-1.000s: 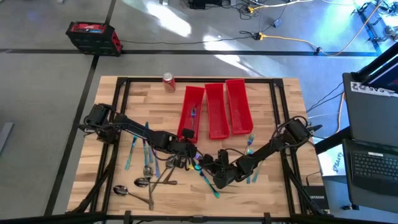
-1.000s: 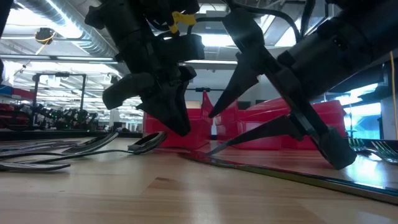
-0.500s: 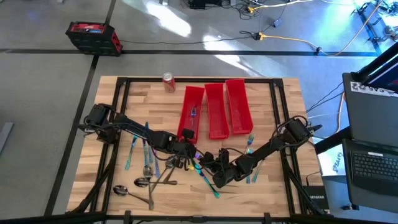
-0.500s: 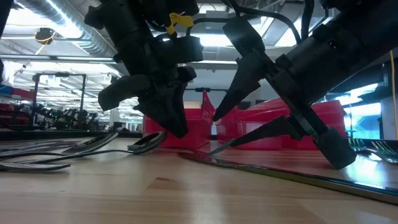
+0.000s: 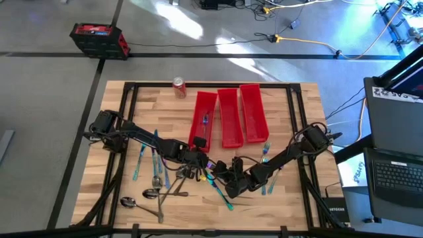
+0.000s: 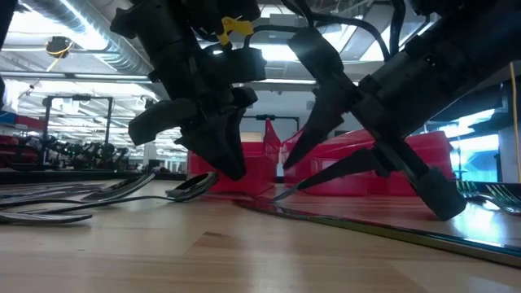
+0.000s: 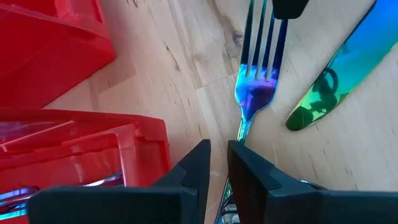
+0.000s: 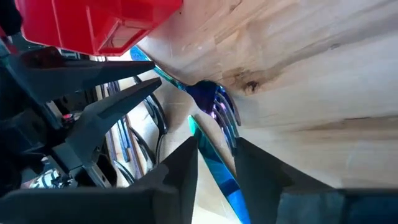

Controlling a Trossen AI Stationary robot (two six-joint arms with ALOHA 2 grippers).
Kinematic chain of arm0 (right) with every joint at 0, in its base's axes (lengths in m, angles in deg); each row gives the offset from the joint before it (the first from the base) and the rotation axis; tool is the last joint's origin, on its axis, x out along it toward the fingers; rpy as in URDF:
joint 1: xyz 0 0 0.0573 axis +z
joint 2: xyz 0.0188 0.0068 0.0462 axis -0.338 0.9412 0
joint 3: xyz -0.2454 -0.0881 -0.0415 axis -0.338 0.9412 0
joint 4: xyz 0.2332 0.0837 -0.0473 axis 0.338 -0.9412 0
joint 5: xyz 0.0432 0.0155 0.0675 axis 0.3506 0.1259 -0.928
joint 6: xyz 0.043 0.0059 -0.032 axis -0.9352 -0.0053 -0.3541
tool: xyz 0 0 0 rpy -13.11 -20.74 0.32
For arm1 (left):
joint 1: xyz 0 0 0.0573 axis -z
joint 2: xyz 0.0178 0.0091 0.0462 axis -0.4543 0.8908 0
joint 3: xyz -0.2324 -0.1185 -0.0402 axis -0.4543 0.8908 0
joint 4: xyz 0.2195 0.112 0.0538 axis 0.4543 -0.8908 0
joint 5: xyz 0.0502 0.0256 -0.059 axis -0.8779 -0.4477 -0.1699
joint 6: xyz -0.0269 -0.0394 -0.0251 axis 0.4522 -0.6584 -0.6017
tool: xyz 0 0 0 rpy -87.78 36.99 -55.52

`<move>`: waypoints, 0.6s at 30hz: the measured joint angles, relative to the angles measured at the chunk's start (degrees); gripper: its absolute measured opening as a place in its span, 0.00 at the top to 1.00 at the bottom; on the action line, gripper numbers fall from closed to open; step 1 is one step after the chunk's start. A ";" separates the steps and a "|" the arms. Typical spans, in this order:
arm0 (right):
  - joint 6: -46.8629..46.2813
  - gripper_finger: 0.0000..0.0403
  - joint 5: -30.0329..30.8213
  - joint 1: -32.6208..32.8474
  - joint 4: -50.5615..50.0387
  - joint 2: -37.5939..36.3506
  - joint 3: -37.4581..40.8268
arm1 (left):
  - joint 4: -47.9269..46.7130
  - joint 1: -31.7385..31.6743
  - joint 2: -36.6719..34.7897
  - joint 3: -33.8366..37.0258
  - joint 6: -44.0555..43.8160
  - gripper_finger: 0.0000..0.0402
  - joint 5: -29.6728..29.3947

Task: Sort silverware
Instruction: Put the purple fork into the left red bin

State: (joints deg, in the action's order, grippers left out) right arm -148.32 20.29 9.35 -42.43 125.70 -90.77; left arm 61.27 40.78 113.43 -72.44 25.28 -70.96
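Between the fingers of the right claw lies a teal knife beside a fork, the jaws narrowly apart around it.

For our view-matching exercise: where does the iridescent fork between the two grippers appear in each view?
High: iridescent fork, just below the left red bin.
Low: cannot be picked out.
Left wrist: upper middle.
Right wrist: centre.
Shared landmark: the red bin.
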 joint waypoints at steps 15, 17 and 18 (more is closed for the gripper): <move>1.05 0.96 -0.44 -0.26 -0.68 -0.04 -0.04 | 0.04 0.00 0.00 0.00 0.22 0.89 -0.02; 1.15 0.99 -0.38 -0.28 -0.66 -0.04 -0.04 | 0.05 0.00 0.00 0.00 0.18 0.89 -0.02; 1.36 0.99 -0.22 -0.28 -0.68 -0.04 -0.04 | 0.07 0.01 0.00 0.00 0.08 0.89 -0.02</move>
State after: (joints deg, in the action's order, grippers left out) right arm -146.97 20.07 9.06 -43.11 125.65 -90.81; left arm 61.34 40.79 113.43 -72.44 25.36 -70.98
